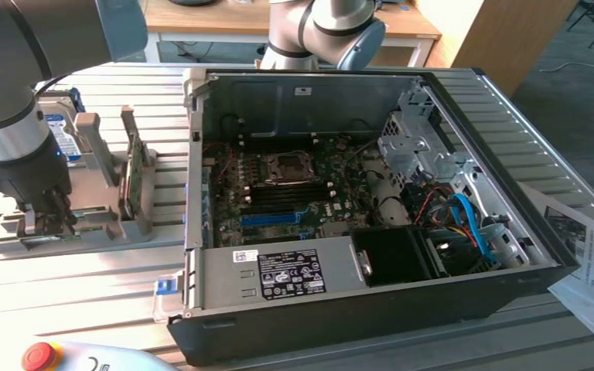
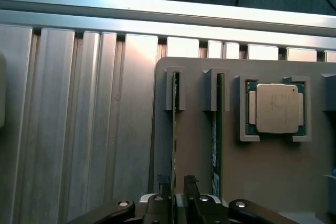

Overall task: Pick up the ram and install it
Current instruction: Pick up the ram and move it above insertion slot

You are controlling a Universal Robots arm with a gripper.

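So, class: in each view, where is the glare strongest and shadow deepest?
Exterior view: glare washes the slatted table beside the computer case, whose interior is shaded. Wrist view: the slats and the processor lid catch light; beyond the table edge is dark.

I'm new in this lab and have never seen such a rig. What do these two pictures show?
The machine is a robot arm working beside an open computer case on a slatted metal table. One picture comes from a camera off the arm. The other comes from a camera on its wrist, looking down past its tool. Below it, a grey holder carries a processor chip and two slim green memory boards standing on edge. The tool is open, with one finger on either side of the ram stick. A second stick stands alongside. Nothing is held yet.
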